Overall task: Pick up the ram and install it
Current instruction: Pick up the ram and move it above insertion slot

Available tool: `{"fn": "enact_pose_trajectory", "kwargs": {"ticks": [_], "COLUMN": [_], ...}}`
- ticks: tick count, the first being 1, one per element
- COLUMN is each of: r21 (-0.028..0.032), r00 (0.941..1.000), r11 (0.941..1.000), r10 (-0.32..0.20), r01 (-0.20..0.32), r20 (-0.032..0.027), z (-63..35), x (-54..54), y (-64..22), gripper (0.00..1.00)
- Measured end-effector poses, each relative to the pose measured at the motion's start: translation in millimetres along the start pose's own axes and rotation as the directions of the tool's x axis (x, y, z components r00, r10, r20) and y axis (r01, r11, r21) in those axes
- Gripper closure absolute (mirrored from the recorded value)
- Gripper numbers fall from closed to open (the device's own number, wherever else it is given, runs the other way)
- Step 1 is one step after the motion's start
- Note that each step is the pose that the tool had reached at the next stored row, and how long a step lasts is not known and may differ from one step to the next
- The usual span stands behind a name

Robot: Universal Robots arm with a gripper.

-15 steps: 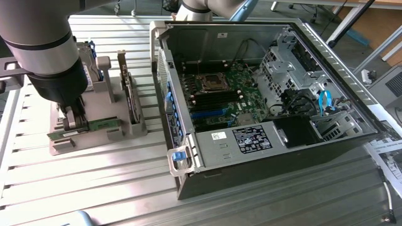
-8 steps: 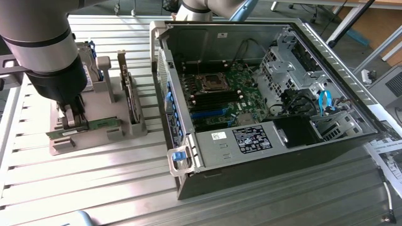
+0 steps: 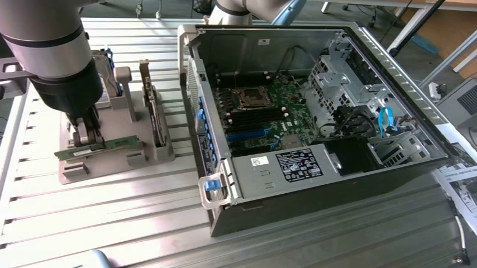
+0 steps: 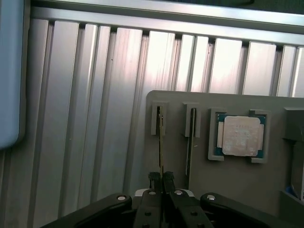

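- My gripper (image 4: 161, 177) is clenched on the ram's (image 4: 160, 147) thin top edge; it hangs upright just above its holder (image 4: 228, 190);
- I judge it light, stiff and fragile; best held by the board's edges, not the chips.

No lettering can be read. The black label (image 3: 300, 166) and white sticker (image 3: 258, 161) on the power supply (image 3: 257, 181) carry print (too fine to read), as does the paper sheet (image 3: 461, 180) beside the computer case (image 3: 313, 206).
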State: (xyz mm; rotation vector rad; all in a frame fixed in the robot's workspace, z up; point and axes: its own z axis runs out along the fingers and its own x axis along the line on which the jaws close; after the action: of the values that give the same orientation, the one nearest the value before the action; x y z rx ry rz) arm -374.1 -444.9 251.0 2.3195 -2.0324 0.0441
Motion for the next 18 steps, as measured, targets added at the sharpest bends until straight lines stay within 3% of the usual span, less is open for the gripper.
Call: {"fn": "enact_pose_trajectory", "kwargs": {"ticks": [18], "r21": [-0.0001], "r00": [1.0], "r11": [1.0], "r10": [0.0], "r01": [0.0], "r20": [-0.0004], "z": [-19.7], "x": [0.6], "y": [0.4], "gripper": [0.87]}}
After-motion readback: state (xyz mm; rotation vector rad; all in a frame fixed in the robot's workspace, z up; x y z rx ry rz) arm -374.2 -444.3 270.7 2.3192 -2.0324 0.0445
